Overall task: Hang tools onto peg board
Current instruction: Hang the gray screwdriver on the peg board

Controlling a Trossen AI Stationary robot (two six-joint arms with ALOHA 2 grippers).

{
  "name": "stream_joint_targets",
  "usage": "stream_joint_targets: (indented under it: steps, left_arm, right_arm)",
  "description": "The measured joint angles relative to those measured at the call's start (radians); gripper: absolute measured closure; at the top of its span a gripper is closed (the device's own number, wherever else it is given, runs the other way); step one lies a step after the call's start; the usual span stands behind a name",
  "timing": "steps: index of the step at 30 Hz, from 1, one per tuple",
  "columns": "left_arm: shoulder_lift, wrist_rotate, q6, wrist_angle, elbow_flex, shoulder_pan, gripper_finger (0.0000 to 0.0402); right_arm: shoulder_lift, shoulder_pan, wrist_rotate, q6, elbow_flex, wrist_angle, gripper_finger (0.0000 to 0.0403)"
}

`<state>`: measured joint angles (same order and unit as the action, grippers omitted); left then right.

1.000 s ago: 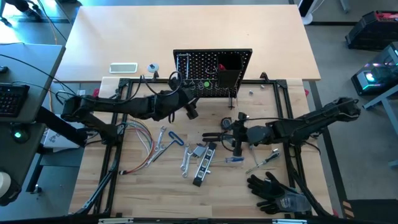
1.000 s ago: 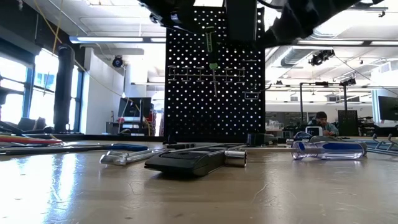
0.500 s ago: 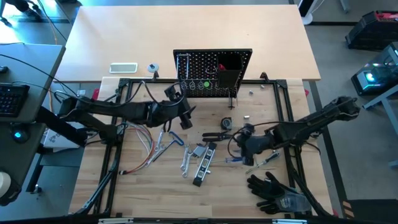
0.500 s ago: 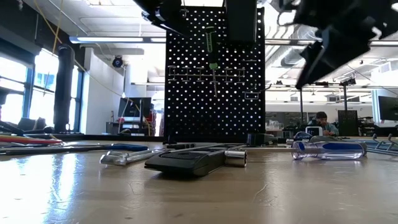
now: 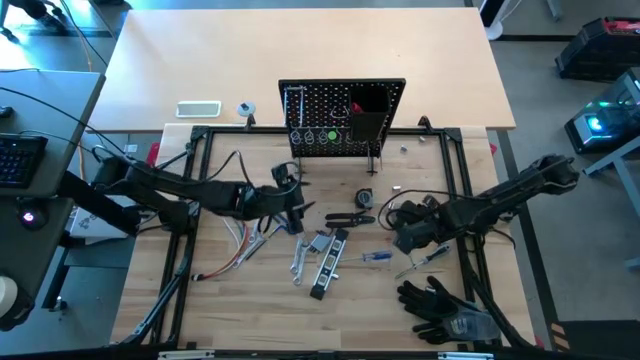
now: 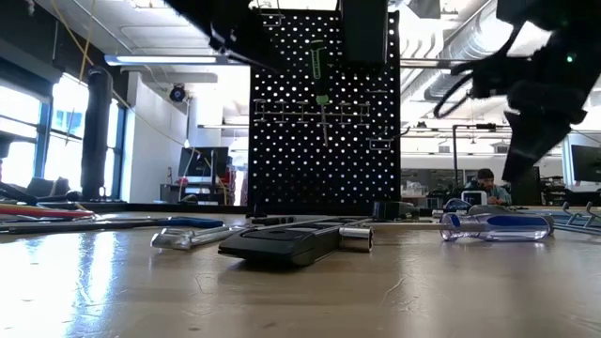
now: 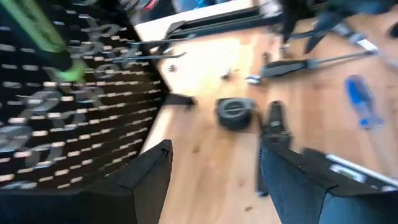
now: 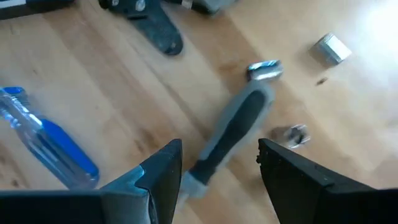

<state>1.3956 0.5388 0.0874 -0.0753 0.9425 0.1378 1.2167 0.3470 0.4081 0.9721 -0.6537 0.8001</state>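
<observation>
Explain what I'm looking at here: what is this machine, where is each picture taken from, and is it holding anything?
Two dark robot arms work at a wooden table. One picture looks straight down, one looks level across the tabletop, and two come from cameras on the wrists. The left gripper and right gripper hover over the table, both open and empty. A black peg board stands at the back with a green driver hung on it. Loose on the table lie wrenches, pliers, a blue driver, coloured wires and black gloves.

light: bright, even overhead | low view: backlit, tabletop glare | wrist views: motion blur
</observation>
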Motion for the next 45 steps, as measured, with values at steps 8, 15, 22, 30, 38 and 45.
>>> stream_joint_targets:
  steps: [8,15,22,30,38,45]
  left_arm:
    - [0.0,-0.124,-0.019,0.29,-0.188,-0.009,0.0172]
    - [0.0,-0.224,-0.044,0.308,-0.248,-0.033,0.0172]
    - [0.0,-0.248,-0.049,0.334,-0.281,-0.041,0.0172]
    - [0.0,-0.27,-0.051,0.441,-0.328,-0.065,0.0172]
    - [0.001,-0.295,-0.05,0.493,-0.328,-0.095,0.0172]
    - [0.001,-0.352,-0.075,0.595,-0.328,-0.136,0.0172]
  right_arm:
    - [0.0,-0.085,-0.009,0.068,0.073,-0.081,0.0199]
    - [0.003,-0.205,-0.077,-0.012,0.13,-0.209,0.0199]
    - [0.044,-0.283,-0.151,-0.095,0.183,-0.318,0.0199]
    - [0.115,-0.303,-0.164,-0.141,0.192,-0.375,0.0211]
    - [0.115,-0.295,-0.178,-0.17,0.192,-0.408,0.0276]
    - [0.122,-0.265,-0.185,-0.23,0.107,-0.392,0.0276]
